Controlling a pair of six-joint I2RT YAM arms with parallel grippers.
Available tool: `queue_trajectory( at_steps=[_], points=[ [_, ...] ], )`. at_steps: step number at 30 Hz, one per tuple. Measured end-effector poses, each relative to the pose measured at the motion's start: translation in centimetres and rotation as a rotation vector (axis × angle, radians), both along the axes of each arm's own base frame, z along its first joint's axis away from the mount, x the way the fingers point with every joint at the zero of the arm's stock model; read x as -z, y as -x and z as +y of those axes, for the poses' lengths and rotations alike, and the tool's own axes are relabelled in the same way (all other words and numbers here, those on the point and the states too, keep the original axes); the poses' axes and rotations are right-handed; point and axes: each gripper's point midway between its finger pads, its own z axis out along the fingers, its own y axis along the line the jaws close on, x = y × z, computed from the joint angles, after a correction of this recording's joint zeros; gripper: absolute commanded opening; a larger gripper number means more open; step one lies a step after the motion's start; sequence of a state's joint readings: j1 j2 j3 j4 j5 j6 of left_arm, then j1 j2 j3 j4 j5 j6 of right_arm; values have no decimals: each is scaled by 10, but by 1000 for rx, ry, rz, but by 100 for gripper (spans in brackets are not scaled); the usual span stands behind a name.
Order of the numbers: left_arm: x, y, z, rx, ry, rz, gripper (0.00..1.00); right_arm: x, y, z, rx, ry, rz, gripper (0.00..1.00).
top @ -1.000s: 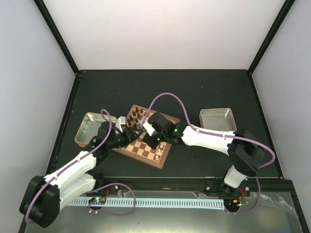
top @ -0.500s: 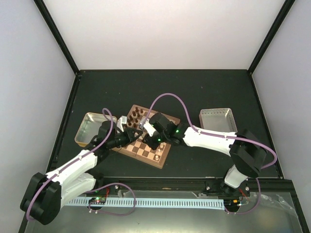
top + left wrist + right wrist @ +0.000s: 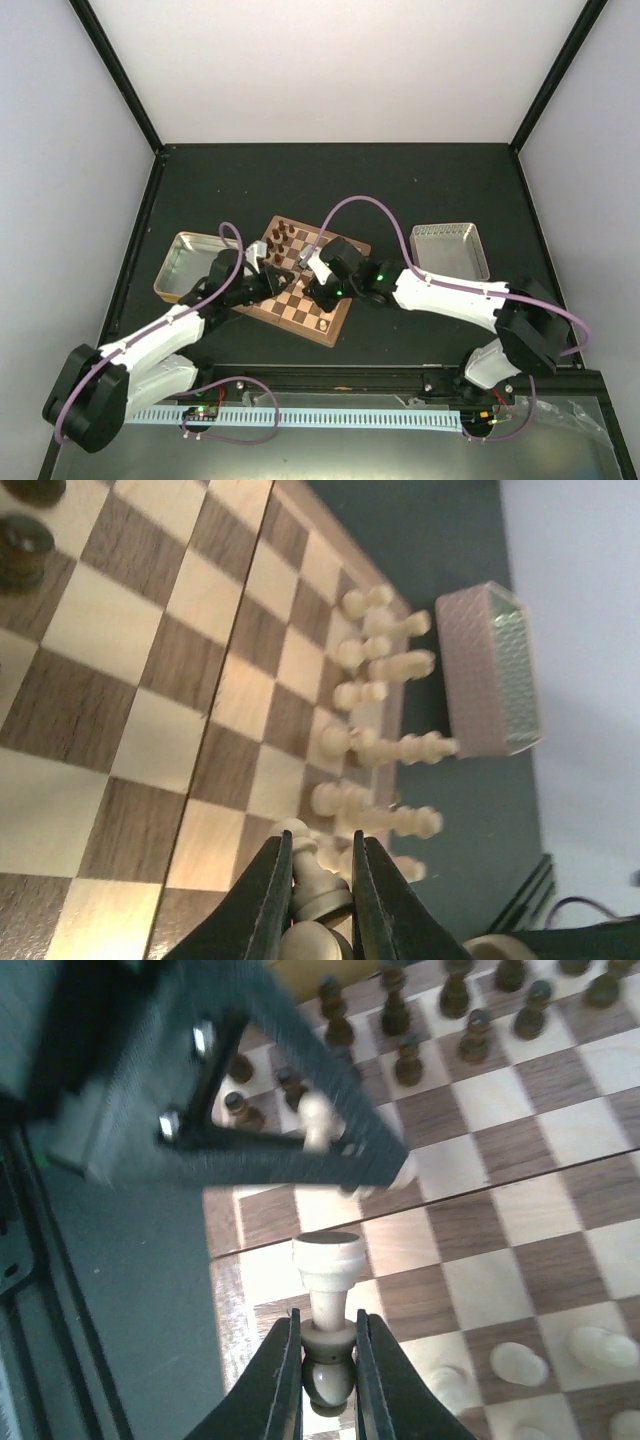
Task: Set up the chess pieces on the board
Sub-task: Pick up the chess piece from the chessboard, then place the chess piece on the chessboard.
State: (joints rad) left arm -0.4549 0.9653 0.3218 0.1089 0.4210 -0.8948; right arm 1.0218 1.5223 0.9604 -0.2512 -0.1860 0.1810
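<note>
**Left gripper (image 3: pixel 322 840) and right gripper (image 3: pixel 328 1318) each clamped on a chessman**

A light chessman (image 3: pixel 320 885) is pinched by the left fingers and a cream piece (image 3: pixel 325 1255) by the right, both over the board (image 3: pixel 297 303). Cream chessmen (image 3: pixel 385 695) are ranked along its 3 o'clock edge in the left wrist view. Dark chessmen (image 3: pixel 440 1015) are seen at 12 o'clock in the right wrist view.

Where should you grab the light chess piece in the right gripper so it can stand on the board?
Pinch the chess piece at its rounded head and collar, coming from above. That slim end fits between the jaws, and the wide flat base stays free to land on the board. The right gripper holds it so.
</note>
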Motion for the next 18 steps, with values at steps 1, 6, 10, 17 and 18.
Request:
queue_trajectory(
  at_steps=[1,6,10,17,18],
  points=[
    [7,1,-2,8,-28,12,8,-3,-3,-2,16,-4,-14,5],
    [44,9,-10,52,-161,108,14,-16,-17,-15,111,-18,-96,5],
    [59,9,-14,76,-217,147,33,-23,-25,-21,161,-24,-136,5],
    [57,7,-14,83,-273,149,50,-24,-28,-22,177,-24,-146,5],
    [55,7,-13,81,-278,145,49,-24,-28,-22,174,-24,-146,5]
  ],
)
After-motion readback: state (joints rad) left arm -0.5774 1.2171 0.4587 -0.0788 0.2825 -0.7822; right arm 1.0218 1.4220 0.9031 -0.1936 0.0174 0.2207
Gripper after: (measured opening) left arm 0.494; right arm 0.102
